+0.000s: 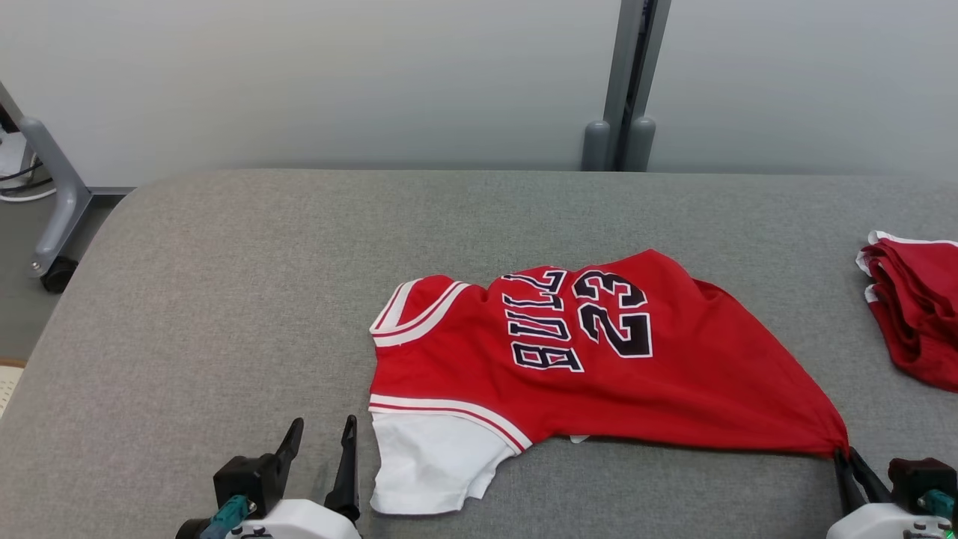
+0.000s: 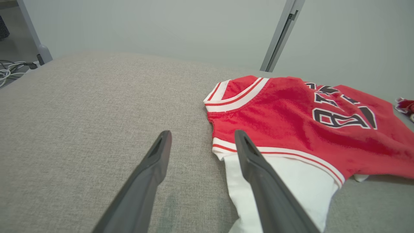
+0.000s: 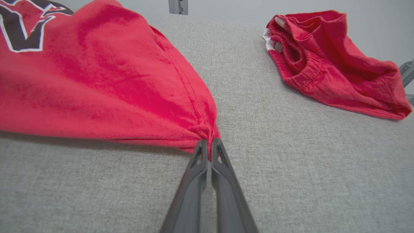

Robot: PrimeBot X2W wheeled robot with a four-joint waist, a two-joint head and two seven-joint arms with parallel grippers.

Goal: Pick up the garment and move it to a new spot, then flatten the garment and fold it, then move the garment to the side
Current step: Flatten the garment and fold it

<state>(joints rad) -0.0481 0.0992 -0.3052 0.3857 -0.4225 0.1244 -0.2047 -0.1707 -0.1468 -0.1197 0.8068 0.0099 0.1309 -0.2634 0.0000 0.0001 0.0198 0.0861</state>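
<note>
A red basketball jersey [image 1: 599, 359] with black "BULLS 23" lettering and white trim lies across the middle of the grey table, a white sleeve [image 1: 430, 464] showing at its near left. My right gripper [image 1: 844, 454] is shut on the jersey's bottom corner [image 3: 207, 137], and the cloth is drawn to a point there. My left gripper [image 1: 323, 430] stands open just left of the white sleeve, holding nothing. Seen from the left wrist, its right finger [image 2: 255, 165] overlaps the white sleeve [image 2: 291, 184], while the left finger [image 2: 155, 158] is over bare table.
A second red garment [image 1: 917, 307] lies crumpled at the table's right edge, also seen as the red garment [image 3: 330, 61] from the right wrist. The grey table [image 1: 224, 299] runs bare to the left. A grey wheeled stand [image 1: 52, 209] is past the left edge.
</note>
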